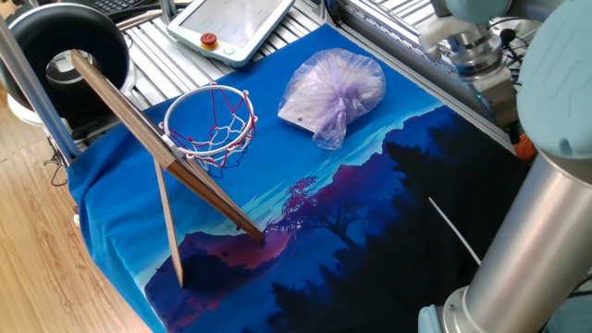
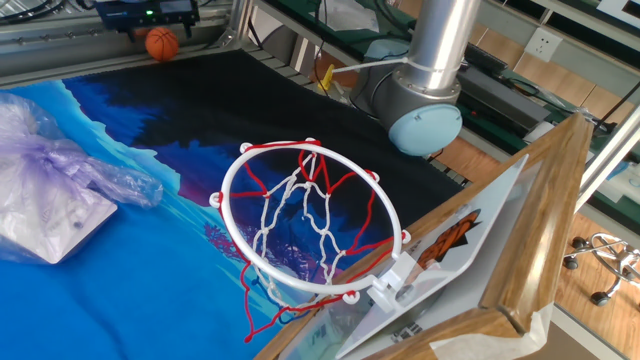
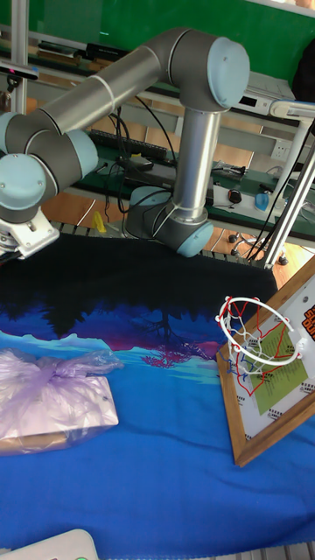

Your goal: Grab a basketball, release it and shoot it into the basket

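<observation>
In the other fixed view the basket (image 2: 305, 225) fills the foreground, its ring and red-and-white string net held out from a thin wooden backboard (image 2: 520, 250) that is cut off at the bottom edge. Beyond it the printed cloth (image 2: 150, 300) lies open and bare, blue near the hoop and dark toward the arm's base (image 2: 425, 115). At the left edge a lilac plastic bag (image 2: 60, 190) is partly cropped. At the far edge of the cloth, near the metal rail, the basketball (image 2: 161, 43) sits just under the gripper (image 2: 146, 14), of which only the lower body shows at the top of the picture. The ball looks to be free of the fingers, though the tips are cropped and I cannot tell how wide the jaws stand or whether anything is held.

In one fixed view the backboard (image 1: 157, 148) leans on a thin prop at the near left corner of the cloth (image 1: 324, 231), the hoop (image 1: 210, 125) facing the open middle. The bag (image 1: 333, 92) lies behind that, near the far border. The arm's big grey link (image 1: 527, 222) blocks the right side; the wrist (image 1: 467, 51) reaches past the cloth's far right edge, and a sliver of orange (image 1: 524, 144) beside the arm may be the ball. A black round tub (image 1: 65, 55) and a teach pendant (image 1: 240, 23) sit off the cloth at the back.

The tall fixed view shows the arm (image 3: 175, 79) bent over to the left edge, where its wrist end is cut off
</observation>
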You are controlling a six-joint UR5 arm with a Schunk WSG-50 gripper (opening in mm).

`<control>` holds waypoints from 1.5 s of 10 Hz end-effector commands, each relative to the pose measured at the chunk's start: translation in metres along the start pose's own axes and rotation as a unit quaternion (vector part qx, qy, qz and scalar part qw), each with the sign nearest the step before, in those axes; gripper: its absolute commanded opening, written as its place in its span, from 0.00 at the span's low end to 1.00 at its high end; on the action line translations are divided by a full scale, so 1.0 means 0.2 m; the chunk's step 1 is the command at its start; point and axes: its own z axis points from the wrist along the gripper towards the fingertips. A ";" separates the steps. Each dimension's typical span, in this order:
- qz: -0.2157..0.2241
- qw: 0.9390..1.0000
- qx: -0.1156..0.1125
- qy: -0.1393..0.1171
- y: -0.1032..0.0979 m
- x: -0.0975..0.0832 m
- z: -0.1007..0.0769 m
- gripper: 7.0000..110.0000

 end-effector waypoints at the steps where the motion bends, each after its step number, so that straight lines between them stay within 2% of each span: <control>1: -0.026 0.999 0.028 -0.009 -0.06 -0.06 0.08 0.79; 2: -0.034 0.999 0.020 -0.018 -0.02 -0.10 0.12 0.79; 3: -0.044 0.999 0.023 -0.017 -0.02 -0.11 0.14 0.79; 5: -0.042 0.999 0.023 0.008 -0.03 -0.05 0.14 0.79; 6: -0.036 0.999 0.006 0.021 0.01 -0.03 0.15 0.79; 7: -0.026 0.999 -0.001 0.034 0.03 -0.01 0.16 0.79; 8: -0.008 0.998 -0.014 0.055 0.06 0.04 0.16 0.79; 9: -0.004 0.998 -0.015 0.062 0.04 0.04 0.17 0.79; 10: -0.002 0.998 -0.012 0.066 0.02 0.03 0.19 0.57; 12: 0.000 0.997 0.005 0.075 -0.05 0.04 0.21 0.57; 15: -0.006 0.997 0.003 0.077 -0.05 0.05 0.23 0.57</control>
